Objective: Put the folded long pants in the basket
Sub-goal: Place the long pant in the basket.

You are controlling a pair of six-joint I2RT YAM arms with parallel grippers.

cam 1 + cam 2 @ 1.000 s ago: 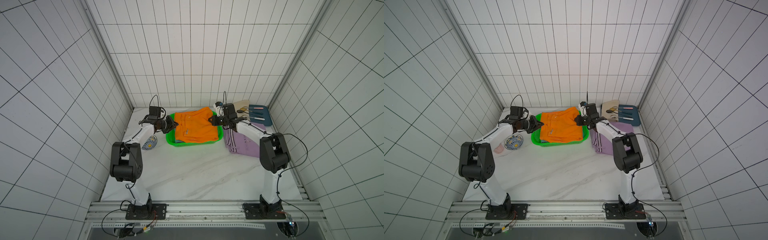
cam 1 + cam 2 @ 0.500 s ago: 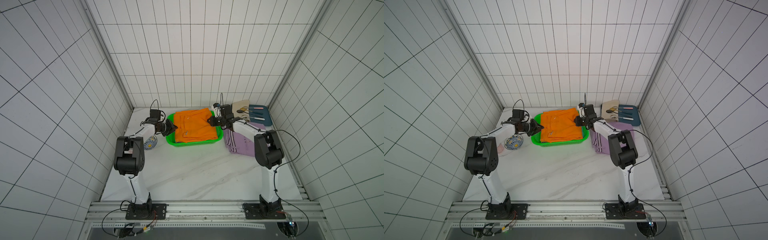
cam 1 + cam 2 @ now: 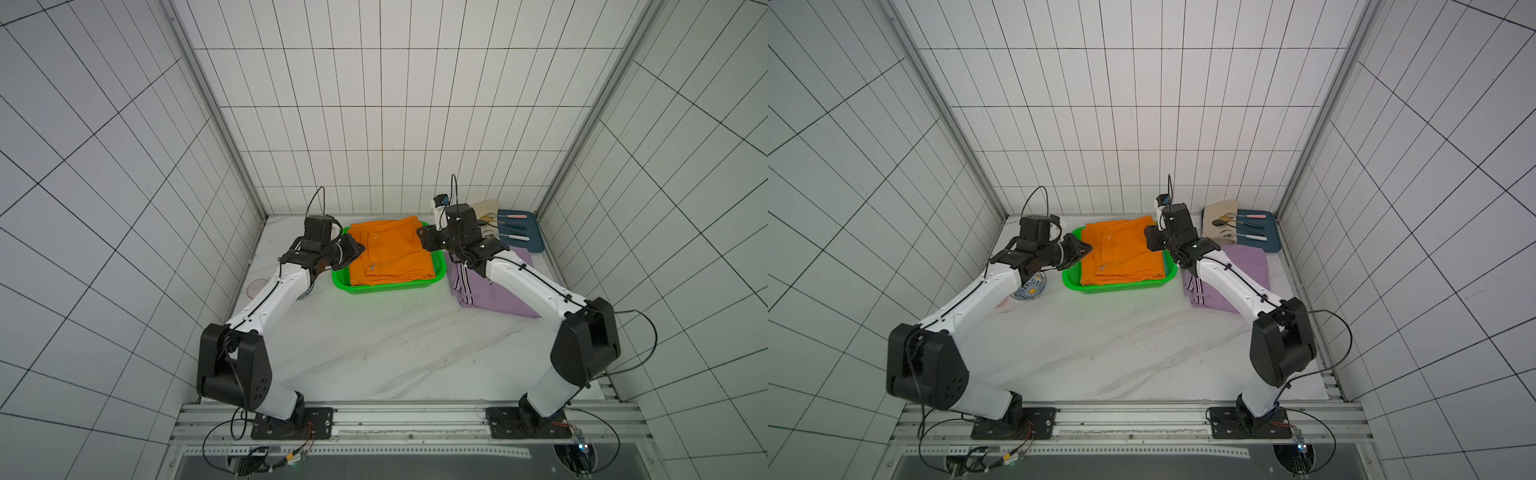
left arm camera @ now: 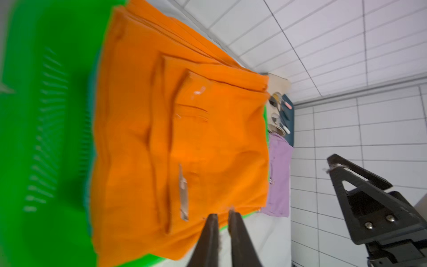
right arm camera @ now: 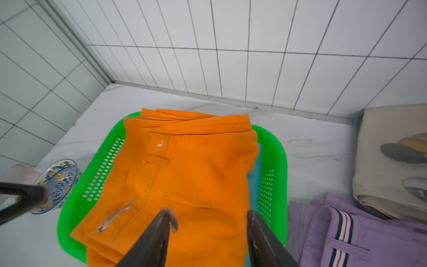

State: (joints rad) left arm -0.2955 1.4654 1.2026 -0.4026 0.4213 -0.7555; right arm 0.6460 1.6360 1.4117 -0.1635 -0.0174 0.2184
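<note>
**A:** Where are the trousers at this moment?

**B:** The orange folded pants (image 3: 390,253) lie on top inside the green basket (image 3: 390,289), which stands at the far middle of the tabletop (image 3: 374,340). Their far edge reaches a little over the basket's rim. In the right wrist view a narrow strip of teal cloth (image 5: 254,166) shows under them; I cannot see more of it.

**A:** And the lilac ones?

**B:** The lilac folded pants (image 3: 494,291), with a black-white stripe, lie flat on the tabletop just to the right of the basket, outside it. The right arm passes above them.

**A:** What do the grippers do?

**B:** The left gripper (image 3: 359,250) is at the left rim of the basket. Its jaws are pressed almost together and there is nothing between them. The right gripper (image 3: 423,241) is above the far right corner of the basket. Its jaws stand apart and hold nothing; only the orange cloth is seen below them.

**A:** Other things?

**B:** A blue-patterned bowl (image 3: 1030,289) is left of the basket, partly under the left arm. A dark blue tray (image 3: 534,245) with utensils sits in the far right corner, and a cream cloth (image 3: 1219,210) lies just to its left.
</note>
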